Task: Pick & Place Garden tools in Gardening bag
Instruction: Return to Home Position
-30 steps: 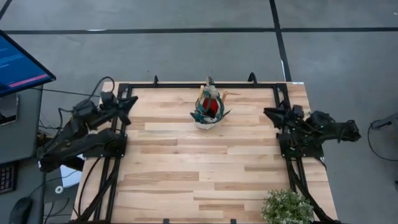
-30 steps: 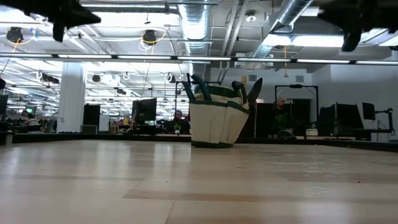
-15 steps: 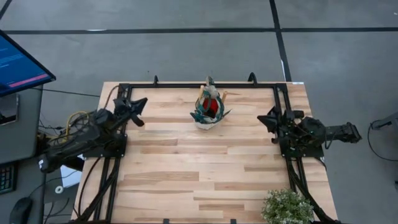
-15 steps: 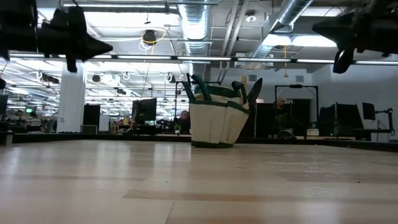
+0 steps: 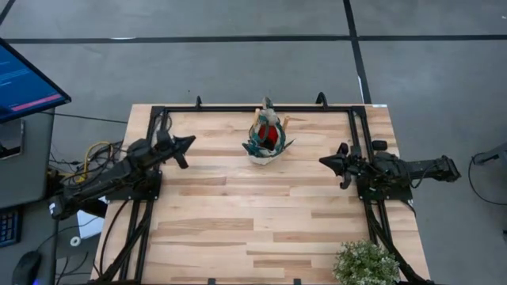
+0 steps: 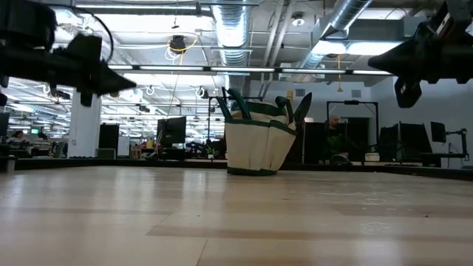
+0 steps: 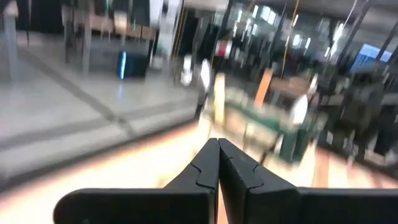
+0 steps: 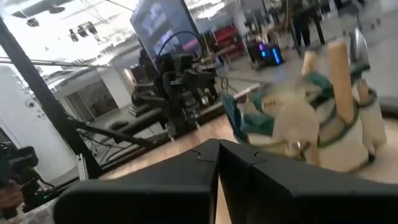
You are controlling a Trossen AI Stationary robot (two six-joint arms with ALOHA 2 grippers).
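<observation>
Left gripper (image 5: 184, 146) and right gripper (image 5: 329, 162) both clenched on nothing, mid-left and mid-right of high view; bag (image 6: 255, 148) stands centre of low view, tools (image 8: 337, 68) poking out; judged soft-walled, light, tippy, so best gripped at its trimmed rim.

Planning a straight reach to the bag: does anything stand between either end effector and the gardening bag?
Nothing visible does. From above, only bare table lies between the gardening bag and the left end effector or the right end effector. The leafy plant sits at a corner beside the right arm, off both lines.
</observation>
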